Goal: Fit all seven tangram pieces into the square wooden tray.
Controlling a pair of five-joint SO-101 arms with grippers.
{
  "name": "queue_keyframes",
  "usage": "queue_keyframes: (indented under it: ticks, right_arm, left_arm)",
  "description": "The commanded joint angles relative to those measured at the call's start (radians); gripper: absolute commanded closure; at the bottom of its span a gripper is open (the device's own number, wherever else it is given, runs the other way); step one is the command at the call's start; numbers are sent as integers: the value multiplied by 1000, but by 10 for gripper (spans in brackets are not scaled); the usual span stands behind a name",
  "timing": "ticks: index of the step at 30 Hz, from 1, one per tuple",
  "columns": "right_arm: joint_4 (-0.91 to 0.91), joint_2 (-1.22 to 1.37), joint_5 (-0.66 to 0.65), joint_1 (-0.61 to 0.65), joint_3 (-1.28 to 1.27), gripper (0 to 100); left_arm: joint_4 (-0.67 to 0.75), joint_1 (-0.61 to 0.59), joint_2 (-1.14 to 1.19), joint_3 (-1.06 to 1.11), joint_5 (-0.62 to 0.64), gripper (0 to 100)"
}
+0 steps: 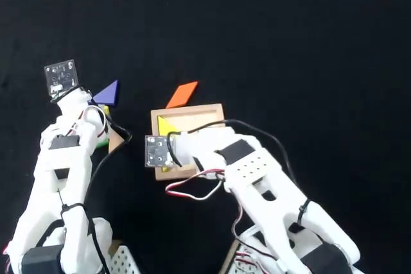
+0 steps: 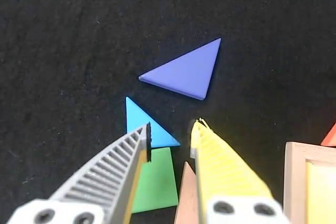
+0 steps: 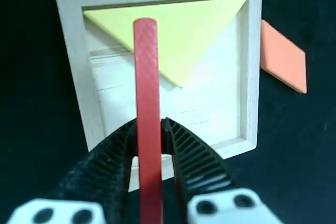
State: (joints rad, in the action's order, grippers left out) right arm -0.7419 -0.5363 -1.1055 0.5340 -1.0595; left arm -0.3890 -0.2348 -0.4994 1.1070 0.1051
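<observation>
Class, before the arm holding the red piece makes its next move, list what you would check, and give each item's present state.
1. Right claw shut on red piece: ok.
2. Red piece above the tray: ok.
3. Bare tray floor beside yellow triangle: ok.
4. Red piece lying flat: not ok, held on edge.
5. Left claw away from tray: ok.

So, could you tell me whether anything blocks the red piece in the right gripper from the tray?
Nothing visible does. The right gripper holds the red piece edge-on above the tray; the yellow triangle fills one side, and the rest lies bare.
</observation>
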Motion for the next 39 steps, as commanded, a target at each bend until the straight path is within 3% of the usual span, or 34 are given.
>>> queue_keyframes:
  ticks: [1,21,29,39]
  right_arm:
    - [29,-30,14,15,21,960]
    - [8,154,5,15,97,958]
    - [-52,154,5,15,93,766]
    - [-103,153,2,15,94,766]
  left_arm:
    - [15,-7,-18,2,-5,855]
    - [15,-10,-18,2,-5,855]
    - [15,-10,-18,2,-5,855]
    - [17,-10,-18,1,-5,855]
